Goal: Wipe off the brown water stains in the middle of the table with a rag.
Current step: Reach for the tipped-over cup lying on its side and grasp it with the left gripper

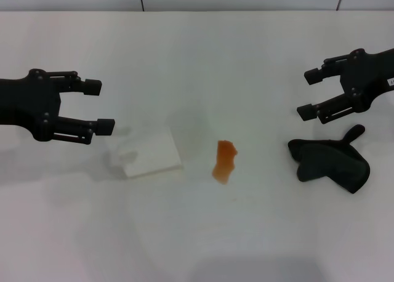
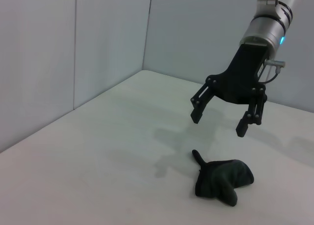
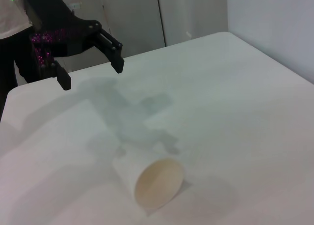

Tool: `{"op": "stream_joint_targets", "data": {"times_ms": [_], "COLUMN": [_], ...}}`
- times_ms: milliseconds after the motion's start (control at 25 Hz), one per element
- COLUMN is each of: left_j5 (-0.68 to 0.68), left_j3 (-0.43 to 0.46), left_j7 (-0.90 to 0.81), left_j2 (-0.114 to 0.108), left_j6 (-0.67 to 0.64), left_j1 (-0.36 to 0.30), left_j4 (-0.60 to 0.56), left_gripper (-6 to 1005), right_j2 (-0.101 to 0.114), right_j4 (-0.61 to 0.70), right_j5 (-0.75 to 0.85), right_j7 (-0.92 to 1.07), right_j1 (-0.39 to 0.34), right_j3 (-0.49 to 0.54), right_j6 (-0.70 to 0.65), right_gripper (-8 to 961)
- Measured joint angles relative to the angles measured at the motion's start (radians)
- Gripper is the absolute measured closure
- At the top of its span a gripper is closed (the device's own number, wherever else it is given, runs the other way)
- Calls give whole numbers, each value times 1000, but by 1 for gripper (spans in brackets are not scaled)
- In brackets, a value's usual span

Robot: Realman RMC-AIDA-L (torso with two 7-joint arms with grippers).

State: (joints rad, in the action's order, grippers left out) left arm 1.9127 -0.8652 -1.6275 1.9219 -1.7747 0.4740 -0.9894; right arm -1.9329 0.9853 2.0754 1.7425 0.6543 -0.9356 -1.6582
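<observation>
White table (image 1: 203, 233) spans the whole head view, smooth and matte. Left gripper (image 1: 103, 105) hangs above the table at 9 o'clock of the scene, fingers spread wide apart and holding nothing; the right wrist view shows the same gripper (image 3: 91, 58) clear of the surface, casting a shadow below it. Right gripper (image 1: 309, 94) hangs at 3 o'clock, its fingers likewise wide open and empty; in the left wrist view it (image 2: 219, 121) hovers above the rag without touching it. Rag (image 1: 330, 157), a dark lumpy cloth, lies flat on the table at 6 o'clock of the right gripper, with a narrow tab pointing toward 1 o'clock; the left wrist view shows the rag (image 2: 223, 182) crumpled, tab raised. White paper cup (image 1: 151, 151) lies on its side at 4 o'clock of the left gripper, its open mouth visible in the right wrist view (image 3: 158, 183). Brown water stains (image 1: 224, 162), one small orange-brown blotch, sit near the table's centre, between cup and rag, at 9 o'clock of the rag and apart from both
</observation>
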Motion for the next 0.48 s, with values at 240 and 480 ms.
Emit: {"op": "stream_joint_targets", "data": {"times_ms": [240, 480], "left_j5": [9, 55], "left_j3": [0, -4], "left_j7": [-10, -80], "left_j2": [-1, -16], "left_j6": [0, -5], "left_j1": [3, 24], "left_j4": [0, -39], "left_gripper": [128, 134], "right_j2": [-2, -5], "right_j4": [-1, 0], "right_j5": [0, 0], "right_j7": [0, -11], "right_j1": [-2, -9], "right_j3": [0, 0], "right_j6": [0, 0], "right_gripper": [84, 84]}}
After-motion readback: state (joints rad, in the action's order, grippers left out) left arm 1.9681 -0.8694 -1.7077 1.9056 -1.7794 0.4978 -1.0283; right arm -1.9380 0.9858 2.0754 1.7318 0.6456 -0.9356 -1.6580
